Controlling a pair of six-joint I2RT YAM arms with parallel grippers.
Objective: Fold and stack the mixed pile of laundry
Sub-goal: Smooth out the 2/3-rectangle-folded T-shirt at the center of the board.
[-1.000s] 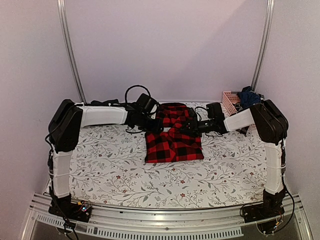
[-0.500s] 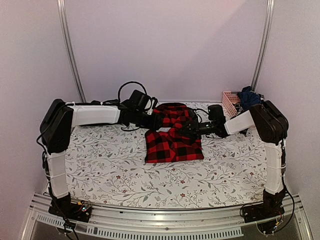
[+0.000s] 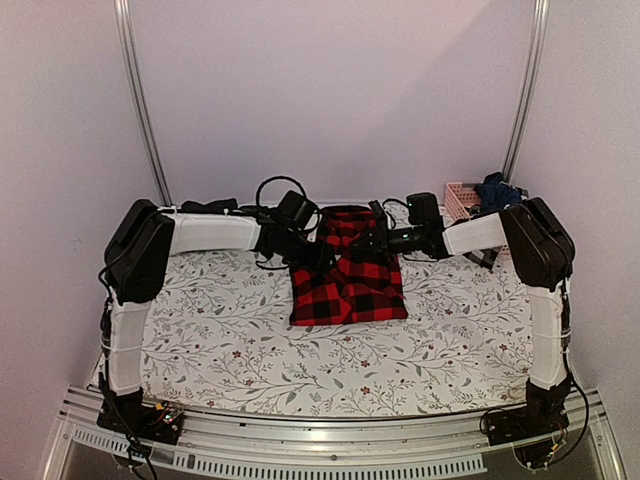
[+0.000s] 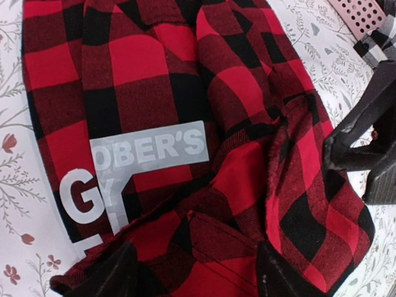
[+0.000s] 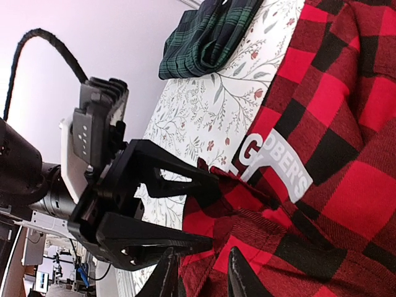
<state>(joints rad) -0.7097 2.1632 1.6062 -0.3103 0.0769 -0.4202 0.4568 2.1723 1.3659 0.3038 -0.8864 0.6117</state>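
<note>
The flannel shirt (image 3: 348, 290) looks light and limp — best held at its hem. The left gripper (image 4: 198, 263) stands wide; the right gripper (image 5: 201, 272) pinches 1 fold.

1. The flannel shirt's (image 4: 142, 62) white print (image 4: 148, 148) partly vanishes under a fold.
2. Beyond the shirt, the green tartan piece (image 5: 204, 31) is cut off.
3. Whether the right fingers (image 5: 238, 272) pinch the shirt cannot be told.

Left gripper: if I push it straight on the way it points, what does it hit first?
The red-and-black flannel shirt: a bunched fold lies right ahead, between the open fingers of the left gripper. Nothing else comes before it.
</note>
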